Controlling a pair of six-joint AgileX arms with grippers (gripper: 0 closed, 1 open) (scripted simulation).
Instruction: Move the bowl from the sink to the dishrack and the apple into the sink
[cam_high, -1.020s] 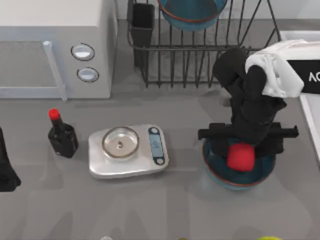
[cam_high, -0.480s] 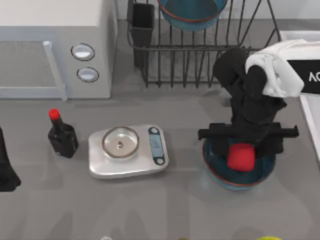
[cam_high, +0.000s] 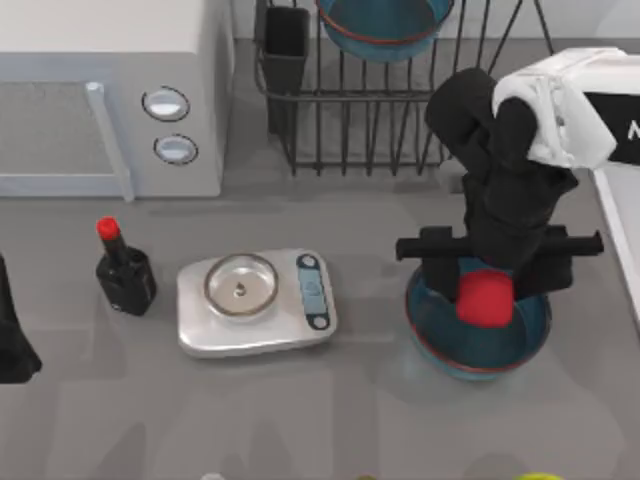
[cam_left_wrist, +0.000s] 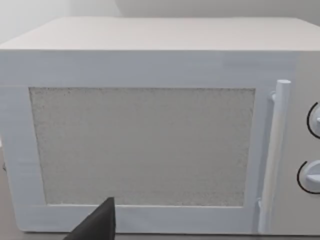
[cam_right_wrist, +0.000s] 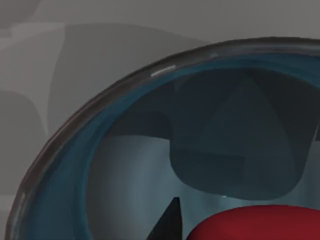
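Fingers of the right gripper (cam_high: 484, 296) are closed on the apple (cam_high: 484, 298), one on each side of it, and they hold it above the inside of a teal bowl (cam_high: 478, 335) standing on the tabletop (cam_high: 370, 410) toward its right side. From the right wrist view the apple's red top (cam_right_wrist: 255, 222) sits close under the camera with the bowl's wall (cam_right_wrist: 95, 150) curving round it, and one dark fingertip (cam_right_wrist: 167, 225) shows beside the fruit.

I judge the apple light, stiff and smooth, so a hold across its widest part, as now, should keep it from rolling out; a pinch too near the top could let it slip. The bowl beneath looks hard and slick, likely to skid on the tabletop if bumped, and its thin rim is the natural place to pinch.

Beyond the bowl, the sink (cam_high: 615, 215) lies at the right edge of the tabletop, partly under the white forearm. A second teal bowl (cam_high: 385, 25) already stands in the dishrack (cam_high: 400, 120) at the back. The left gripper (cam_high: 15, 340) is parked at the left edge, facing the microwave (cam_left_wrist: 145, 145).

Against half a second ago, the right arm has risen and drawn slightly toward the rack, lifting the apple higher out of the bowl; the bowl itself has not moved
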